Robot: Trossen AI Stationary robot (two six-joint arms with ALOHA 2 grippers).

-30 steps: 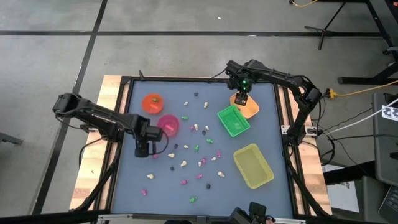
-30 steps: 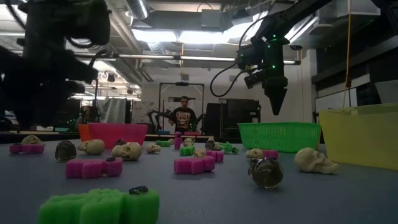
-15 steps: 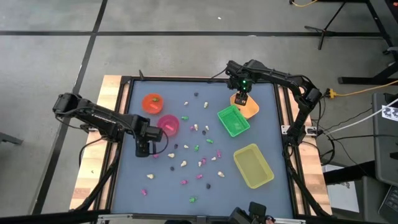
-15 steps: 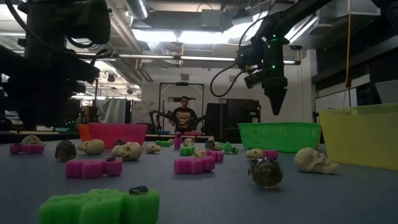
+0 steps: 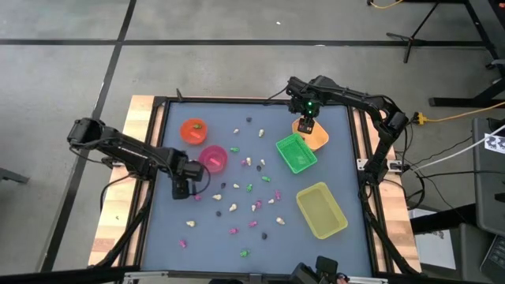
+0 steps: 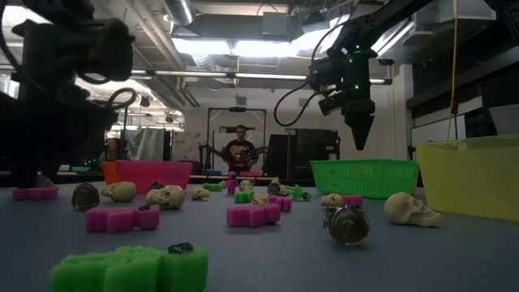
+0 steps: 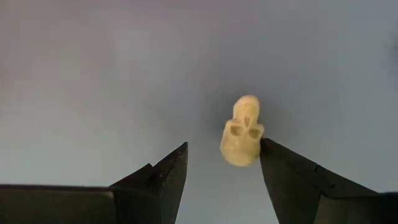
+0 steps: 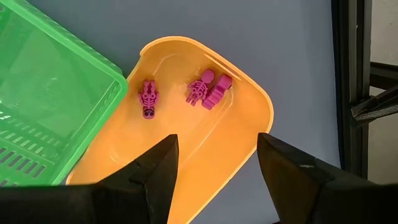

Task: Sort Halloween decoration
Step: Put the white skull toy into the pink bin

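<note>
Lying just beyond open left pincer point(image 7: 222, 168), seemingly touching: skull point(image 7: 242, 131).

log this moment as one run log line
left gripper: open, over cream skull on table | right gripper: open, above orange tray holding pink trinkets

Grey floor point(image 5: 237, 47) (ceiling lights point(image 6: 243, 47))
</note>
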